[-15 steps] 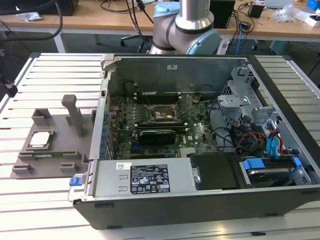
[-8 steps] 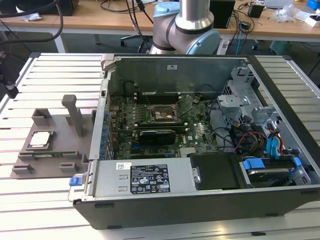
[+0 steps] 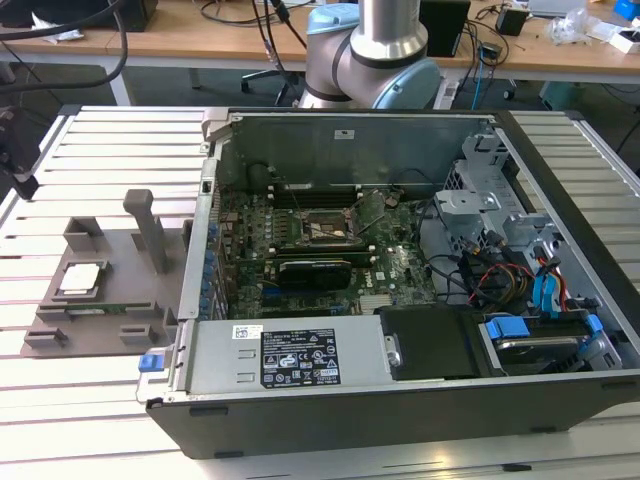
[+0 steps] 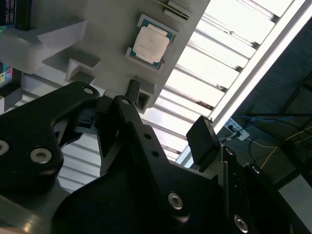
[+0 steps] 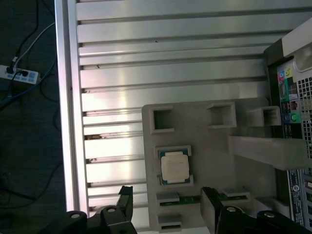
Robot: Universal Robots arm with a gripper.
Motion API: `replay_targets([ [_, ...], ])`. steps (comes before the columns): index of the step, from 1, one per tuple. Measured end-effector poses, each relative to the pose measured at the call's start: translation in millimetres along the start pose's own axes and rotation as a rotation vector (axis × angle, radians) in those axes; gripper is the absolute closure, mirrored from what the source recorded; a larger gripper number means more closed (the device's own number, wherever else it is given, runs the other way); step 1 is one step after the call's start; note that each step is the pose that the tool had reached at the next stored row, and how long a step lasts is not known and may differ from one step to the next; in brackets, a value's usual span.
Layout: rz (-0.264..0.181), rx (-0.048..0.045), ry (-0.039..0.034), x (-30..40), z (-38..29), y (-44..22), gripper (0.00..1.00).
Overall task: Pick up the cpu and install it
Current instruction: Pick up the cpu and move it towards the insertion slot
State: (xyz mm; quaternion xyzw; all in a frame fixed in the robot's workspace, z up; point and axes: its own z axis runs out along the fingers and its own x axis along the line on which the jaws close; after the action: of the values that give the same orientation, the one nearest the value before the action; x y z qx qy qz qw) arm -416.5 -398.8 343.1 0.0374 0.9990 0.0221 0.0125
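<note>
The open, empty gripper (image 5: 166, 194) is hanging near the cpu (image 5: 175, 166), risking tipping it in its holder (image 5: 195, 122) if closing off-centre.

Open computer case (image 3: 330, 405) beside grey fixture (image 3: 122, 272)

Room above the cpu (image 3: 82, 278) is looking wide open over at the exterior view's left: it's lying face-up in the grey fixture (image 3: 115, 255) with its whole top showing. The tall post (image 3: 150, 228) on that fixture is standing just to the exterior view's right of it, and the case wall (image 3: 203, 270) is rising right behind that. Inside the case, the socket (image 3: 325, 232) is sitting boxed in, with the black card (image 3: 315, 270) crowding it just below in the frame and cables (image 3: 490, 280) bunching at centre right.
</note>
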Motion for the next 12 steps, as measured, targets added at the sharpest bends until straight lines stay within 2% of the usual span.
replay_targets([
  [10,0.000,0.0000,0.0000,0.1,5.0,-0.2,0.34],
  [12,0.000,0.0000,0.0000,0.2,9.0,-0.4,0.34],
])
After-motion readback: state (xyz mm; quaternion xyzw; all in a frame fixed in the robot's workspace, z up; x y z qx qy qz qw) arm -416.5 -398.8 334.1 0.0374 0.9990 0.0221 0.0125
